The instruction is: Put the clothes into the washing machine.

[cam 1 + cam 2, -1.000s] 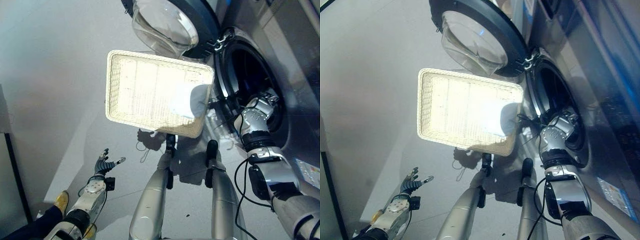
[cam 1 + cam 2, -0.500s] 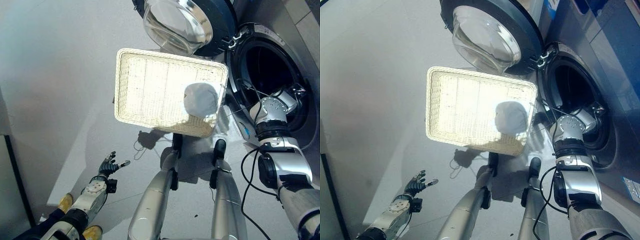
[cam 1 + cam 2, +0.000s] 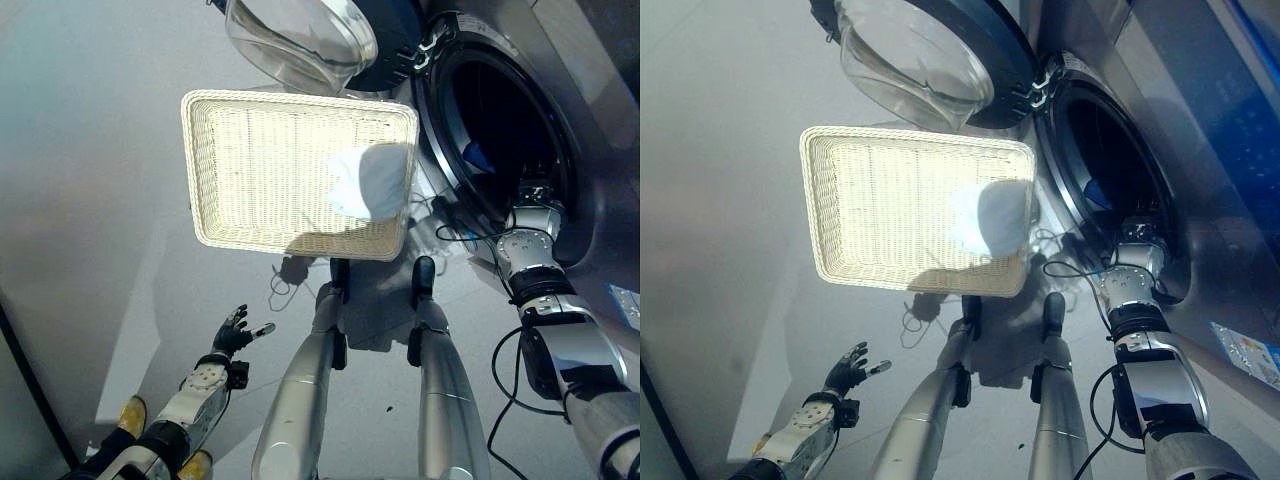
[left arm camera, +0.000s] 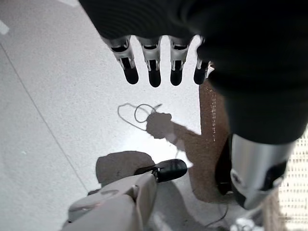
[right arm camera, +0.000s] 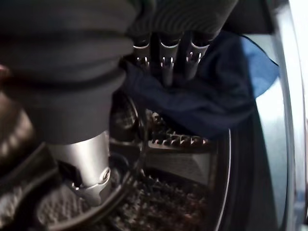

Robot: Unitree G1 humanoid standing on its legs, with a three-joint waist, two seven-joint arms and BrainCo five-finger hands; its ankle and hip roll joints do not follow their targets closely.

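Observation:
The washing machine's drum (image 3: 500, 110) stands open at the upper right, and a dark blue cloth (image 3: 478, 155) lies inside it. My right hand (image 3: 532, 195) reaches into the lower rim of the drum mouth. In the right wrist view its fingers (image 5: 163, 62) are straight and rest against the blue cloth (image 5: 216, 91), with no curl round it. The white wicker basket (image 3: 230, 150) lies on the floor in front of the machine; a pale patch at its right end may be light or cloth. Low at the left, my left hand (image 3: 235, 330) hangs over the floor, fingers (image 4: 151, 67) spread.
The round glass door (image 3: 300, 40) is swung open to the left of the drum, above the basket. A person's yellow shoes (image 3: 130, 415) stand at the lower left beside my left arm. Grey floor (image 3: 90, 200) spreads left of the basket.
The whole picture has shifted, so the camera moved. My right hand stays at the drum mouth, and the blue cloth now shows inside the drum. The left hand stays spread.

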